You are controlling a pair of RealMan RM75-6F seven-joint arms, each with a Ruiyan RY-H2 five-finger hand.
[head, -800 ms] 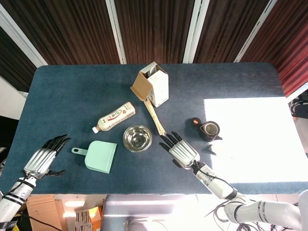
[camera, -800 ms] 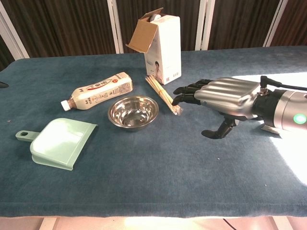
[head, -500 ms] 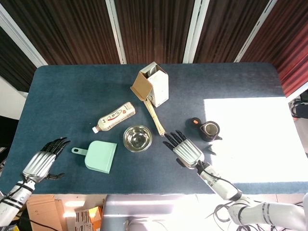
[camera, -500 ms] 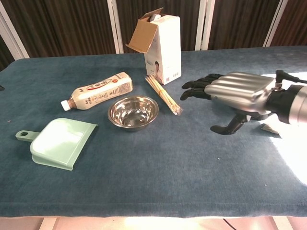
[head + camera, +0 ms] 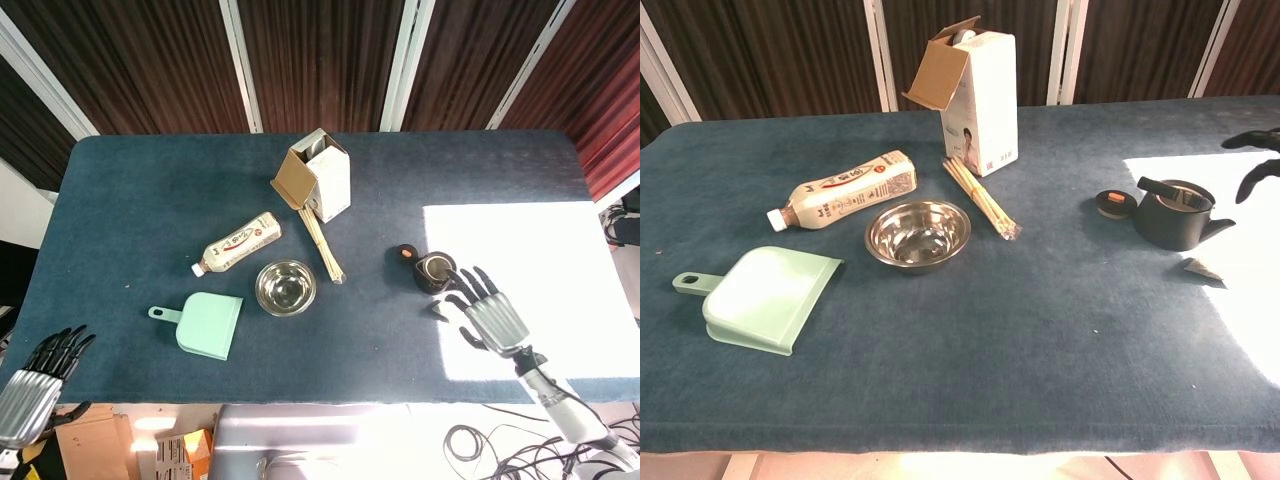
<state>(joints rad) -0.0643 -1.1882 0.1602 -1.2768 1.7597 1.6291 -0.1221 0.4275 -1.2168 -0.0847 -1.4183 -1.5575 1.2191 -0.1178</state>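
Two hands, both empty with fingers spread: left hand (image 5: 35,388) off the near-left table edge, right hand (image 5: 490,315) just beside the black teapot (image 5: 437,271) at the sunlit patch. Risk: fingertips clip its handle, tipping it.

right hand (image 5: 494,318) spread, empty | near black teapot (image 5: 436,271) | left hand (image 5: 35,387) seemingly empty

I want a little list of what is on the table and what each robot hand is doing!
left robot hand: open, off the table's near-left corner, holds nothing
right robot hand: open, fingers spread, beside the small black teapot
middle: round steel bowl, mint green plastic dustpan, lying tea bottle
back: open white carton, bundle of wooden chopsticks
surface: dark blue cloth table
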